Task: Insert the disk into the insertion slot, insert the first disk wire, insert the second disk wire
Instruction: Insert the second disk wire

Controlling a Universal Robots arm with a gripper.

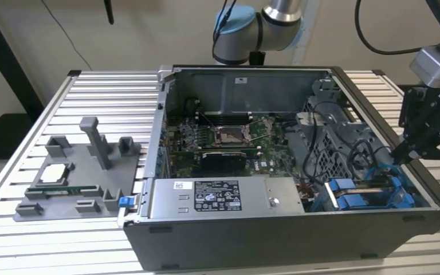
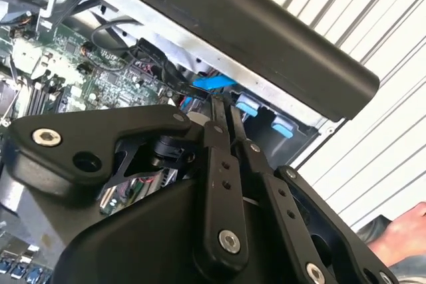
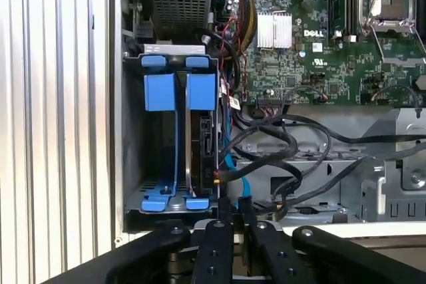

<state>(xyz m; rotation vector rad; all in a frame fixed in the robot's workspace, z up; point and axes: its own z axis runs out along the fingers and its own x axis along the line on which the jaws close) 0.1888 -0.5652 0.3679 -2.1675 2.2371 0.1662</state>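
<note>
Disk's in, claw sitting right at the cage

In the first wrist view I count one disk (image 3: 203, 141), edge-on in the insertion slot (image 3: 174, 49), left of centre, among two blue carriers (image 3: 160, 91). The gripper (image 3: 234, 199) fingers are pinched together by one blue wire (image 3: 241, 183); I can't tell if they're actually holding it. The second wrist view adds one hand (image 2: 399, 231) at bottom right.

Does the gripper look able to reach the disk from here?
Probably yes: the gripper hangs close by the disk in the open case, though black cables crowd one side of it.
</note>
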